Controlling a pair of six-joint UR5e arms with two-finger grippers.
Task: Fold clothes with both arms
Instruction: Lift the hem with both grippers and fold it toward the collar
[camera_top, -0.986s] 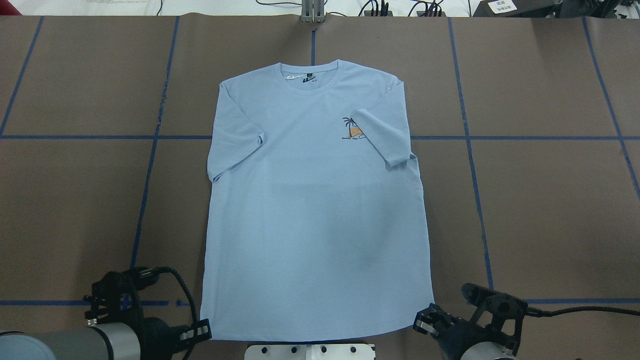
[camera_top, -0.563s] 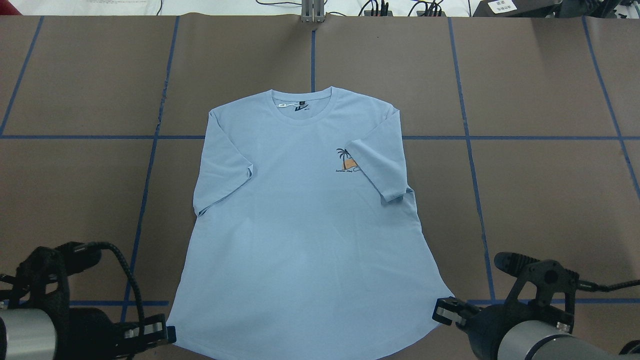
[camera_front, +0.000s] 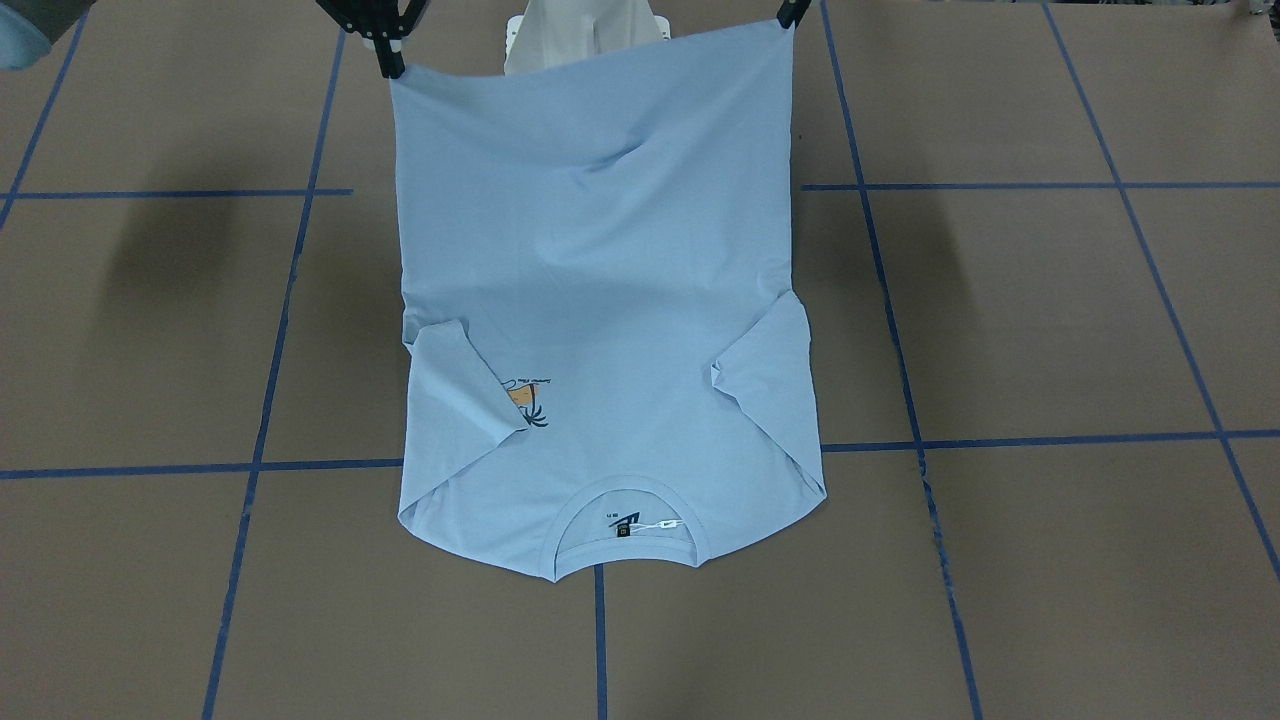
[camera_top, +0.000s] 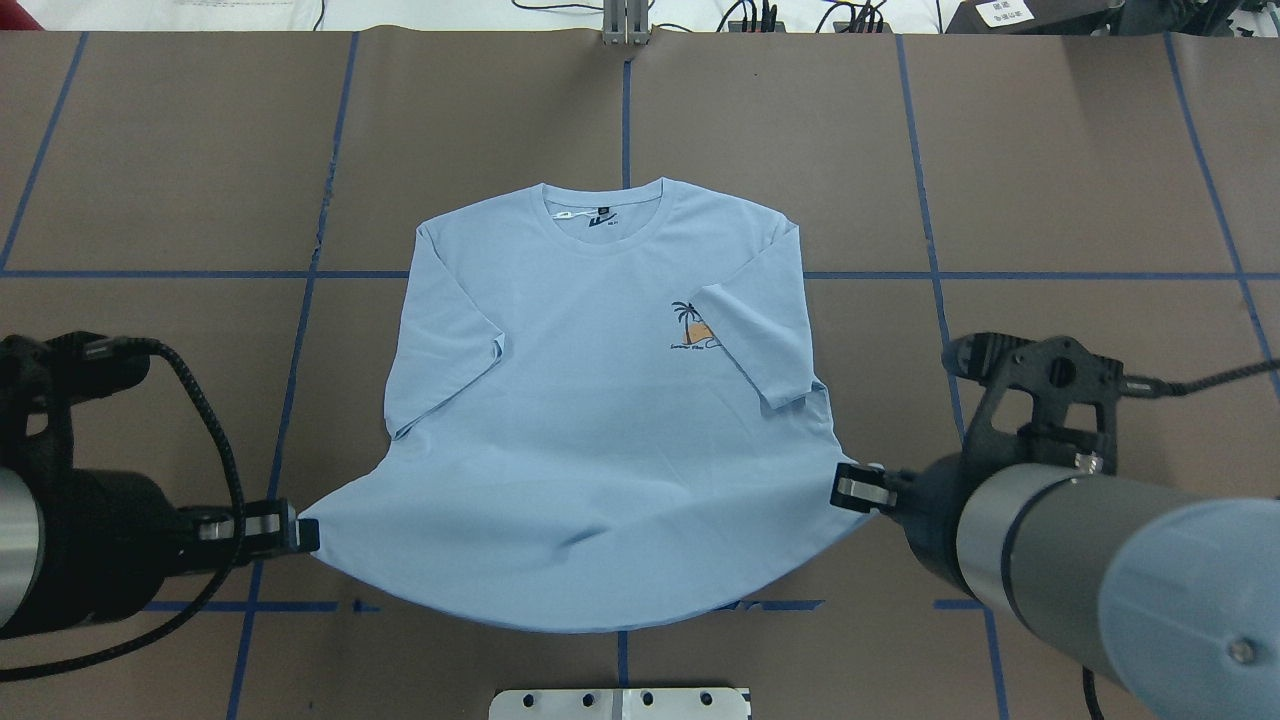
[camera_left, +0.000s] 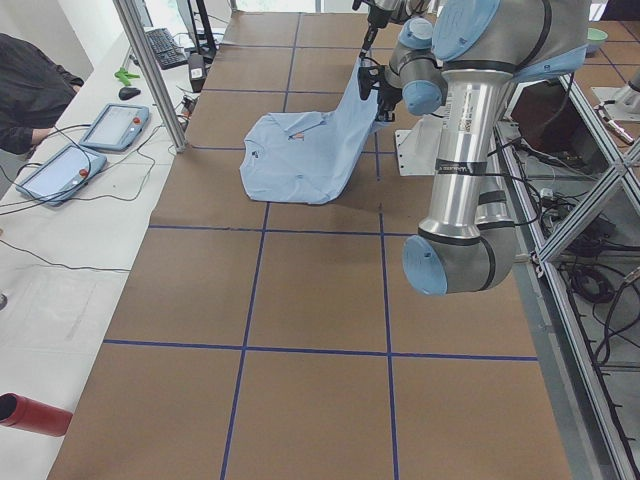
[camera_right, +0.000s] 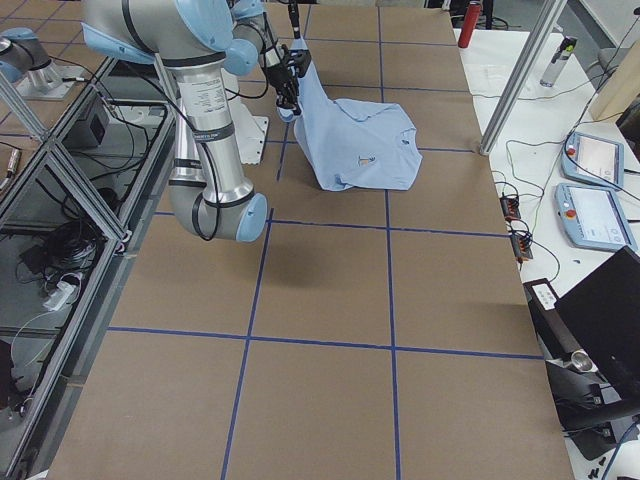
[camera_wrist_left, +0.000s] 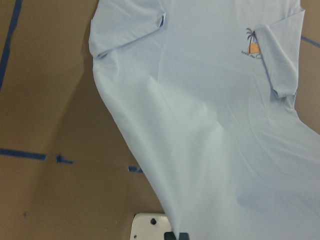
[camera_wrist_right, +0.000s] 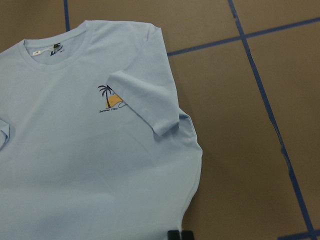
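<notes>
The pale blue T-shirt (camera_top: 600, 430) is held by its two hem corners: the left gripper (camera_top: 303, 534) is closed on the corner on the robot's left, and the right gripper (camera_top: 848, 487) is clamped on the opposite corner. Both corners are raised off the table (camera_top: 1100, 180), so the lower half of the garment is lifted and the hem sags in a curve between the two pinch points, with a small crease near its middle. The upper half is laid flat on the brown surface, its collar turned away from the robot and met by the blue tape line (camera_top: 626, 120) that runs down the table's middle. Both short sleeves are folded in over the front, and the one on the robot's right is laid partly over the palm print (camera_top: 690, 328). The dark neck label (camera_top: 603, 219) is seen inside the collar. Compared with a second ago, when the shirt was spread flat, it has been drawn toward the robot. Since the later earlier frame the collar has stayed in place, while the hem corners have been lifted with the grippers and the white base plate (camera_top: 620, 703) has been uncovered.
</notes>
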